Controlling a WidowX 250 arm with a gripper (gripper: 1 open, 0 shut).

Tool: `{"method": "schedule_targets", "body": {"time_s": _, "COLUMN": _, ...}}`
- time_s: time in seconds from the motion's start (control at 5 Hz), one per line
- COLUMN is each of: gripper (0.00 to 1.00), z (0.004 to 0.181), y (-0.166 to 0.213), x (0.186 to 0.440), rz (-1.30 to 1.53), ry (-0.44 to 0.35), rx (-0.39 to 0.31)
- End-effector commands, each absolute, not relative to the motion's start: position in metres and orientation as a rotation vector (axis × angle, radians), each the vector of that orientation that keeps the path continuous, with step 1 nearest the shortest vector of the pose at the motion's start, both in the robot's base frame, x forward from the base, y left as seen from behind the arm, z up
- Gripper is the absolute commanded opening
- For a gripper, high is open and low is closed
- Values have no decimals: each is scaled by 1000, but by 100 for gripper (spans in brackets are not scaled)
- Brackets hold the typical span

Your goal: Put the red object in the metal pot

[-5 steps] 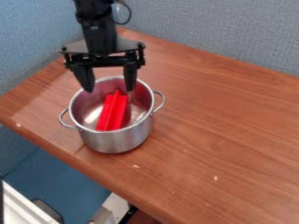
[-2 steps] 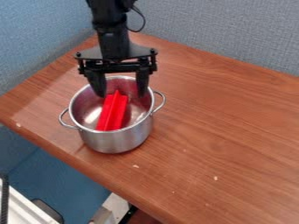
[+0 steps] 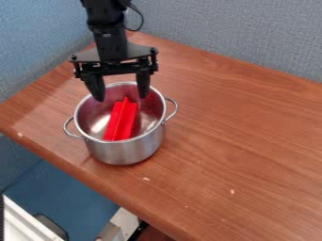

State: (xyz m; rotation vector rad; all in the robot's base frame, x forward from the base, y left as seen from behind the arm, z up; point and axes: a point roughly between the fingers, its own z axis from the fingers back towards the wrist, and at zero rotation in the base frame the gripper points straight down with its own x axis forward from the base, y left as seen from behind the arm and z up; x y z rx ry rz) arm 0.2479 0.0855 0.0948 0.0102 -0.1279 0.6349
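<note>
The metal pot [image 3: 120,149] stands on the wooden table near its front left edge, shiny, with small loop handles at the rim. The red object [image 3: 123,120] lies inside it, leaning from the pot's floor up toward the far wall. My gripper [image 3: 117,91] hangs pointing down over the pot's far rim, open, its two dark fingers [image 3: 94,88] spread wide to either side of the red object's upper end. Nothing is held between them.
The wooden table [image 3: 239,122] stretches to the right and back of the pot. A blue wall [image 3: 239,28] rises behind it. The table's front edge drops off just left of and below the pot.
The gripper stays open above the pot; it wavered slightly sideways and is back near where it was. The red object has not moved inside the pot.
</note>
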Motion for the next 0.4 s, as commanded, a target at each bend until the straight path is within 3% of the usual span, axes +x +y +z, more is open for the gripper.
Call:
{"method": "schedule_targets", "body": {"time_s": 0.0, "gripper": 100, "z": 91, "y": 94, "x": 254, "rz": 625, "ry": -149, "rx": 9}}
{"method": "schedule_targets", "body": {"time_s": 0.2, "gripper": 100, "z": 95, "y": 94, "x": 256, "rz": 558, "ry": -145, "rx": -6}}
